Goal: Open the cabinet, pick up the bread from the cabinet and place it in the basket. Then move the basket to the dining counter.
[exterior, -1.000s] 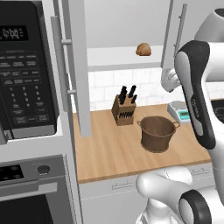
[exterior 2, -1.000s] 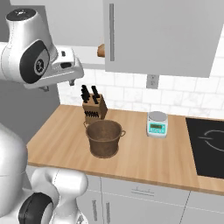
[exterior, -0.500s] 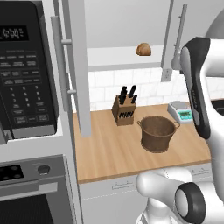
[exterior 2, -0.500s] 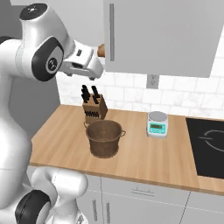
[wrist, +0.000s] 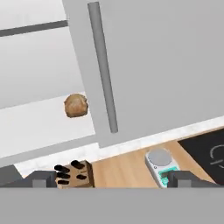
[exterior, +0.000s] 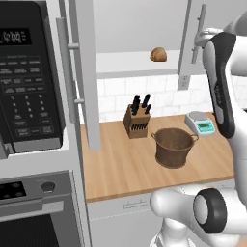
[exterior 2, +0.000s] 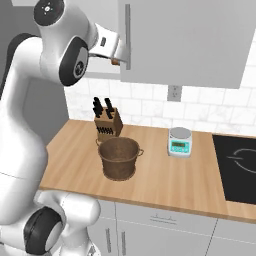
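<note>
light grey wall cabinet (exterior: 82, 72): left door swung open, small golden-brown bread roll (exterior: 158, 54) seen alone on its white shelf | brown round basket (exterior: 173, 147): on wooden worktop beside knife block (exterior: 136, 120), nothing seen inside | gripper (wrist: 111, 177): jaws spread wide, nothing held

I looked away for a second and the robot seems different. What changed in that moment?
The arm swung its hand up and in toward the open cabinet, at the edge of the right door. The hand is open, holding nothing. The bread lies as before on the shelf, and the basket, knife block and scale sit where they were on the worktop.
</note>
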Robot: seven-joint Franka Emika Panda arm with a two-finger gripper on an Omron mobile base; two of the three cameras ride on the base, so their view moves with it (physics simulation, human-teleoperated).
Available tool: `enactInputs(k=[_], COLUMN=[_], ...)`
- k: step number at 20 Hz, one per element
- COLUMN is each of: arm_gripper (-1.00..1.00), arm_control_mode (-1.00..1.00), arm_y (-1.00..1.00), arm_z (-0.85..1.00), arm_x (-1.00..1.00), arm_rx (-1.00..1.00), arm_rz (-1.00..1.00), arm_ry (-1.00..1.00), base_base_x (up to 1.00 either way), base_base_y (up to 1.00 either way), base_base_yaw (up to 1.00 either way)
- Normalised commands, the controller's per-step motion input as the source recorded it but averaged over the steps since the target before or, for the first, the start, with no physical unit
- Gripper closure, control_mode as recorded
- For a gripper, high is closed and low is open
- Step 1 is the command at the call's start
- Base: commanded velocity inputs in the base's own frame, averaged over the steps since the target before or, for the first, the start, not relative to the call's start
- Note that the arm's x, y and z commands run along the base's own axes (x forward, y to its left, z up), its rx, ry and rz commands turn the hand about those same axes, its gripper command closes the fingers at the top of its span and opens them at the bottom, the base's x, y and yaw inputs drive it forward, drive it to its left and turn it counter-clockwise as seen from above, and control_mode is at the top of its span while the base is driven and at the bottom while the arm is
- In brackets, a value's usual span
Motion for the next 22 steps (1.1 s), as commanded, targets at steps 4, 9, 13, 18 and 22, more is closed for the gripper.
enactInputs(k=[4,9,13,18,22], arm_gripper=[-1.0,-1.0,-1.0,-1.0,-1.0], arm_control_mode=[-1.0,-1.0,-1.0,-1.0,-1.0], arm_y=[-0.05,-0.24,-0.17,-0.02,-0.04], arm_z=[0.61,0.23,0.04,0.0,0.0], arm_x=[0.62,0.96,0.69,0.61,0.61], arm_rx=[-0.03,-0.04,-0.08,-0.06,-0.05], arm_rz=[0.06,0.0,-0.04,0.0,0.0], arm_ry=[-0.09,0.02,0.02,0.0,0.0], base_base_x=[0.0,0.0,0.0,0.0,0.0], base_base_y=[0.0,0.0,0.0,0.0,0.0], base_base_yaw=[0.0,0.0,0.0,0.0,0.0])
